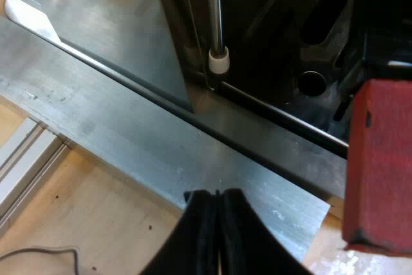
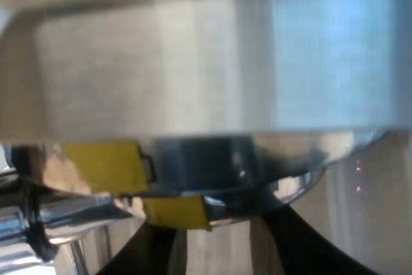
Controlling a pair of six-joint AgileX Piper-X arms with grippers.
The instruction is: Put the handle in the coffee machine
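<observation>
L gripper [image 1: 215, 223] is hovering over the machine base [image 1: 129, 120], jaws pressed together, empty, red handle end [image 1: 380, 165] close by; R gripper [image 2: 219, 239] is sitting jaws apart under a chrome part [image 2: 193, 82].

Red-ended handle [image 1: 380, 165], brushed silver machine [image 1: 109, 30], pale wooden table [image 1: 96, 223], black left gripper [image 1: 217, 193].

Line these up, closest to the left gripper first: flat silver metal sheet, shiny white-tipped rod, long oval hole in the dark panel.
1. The flat silver metal sheet, just under the left gripper.
2. The shiny white-tipped rod, beyond the sheet's far edge.
3. The long oval hole in the dark panel, past the rod.
</observation>
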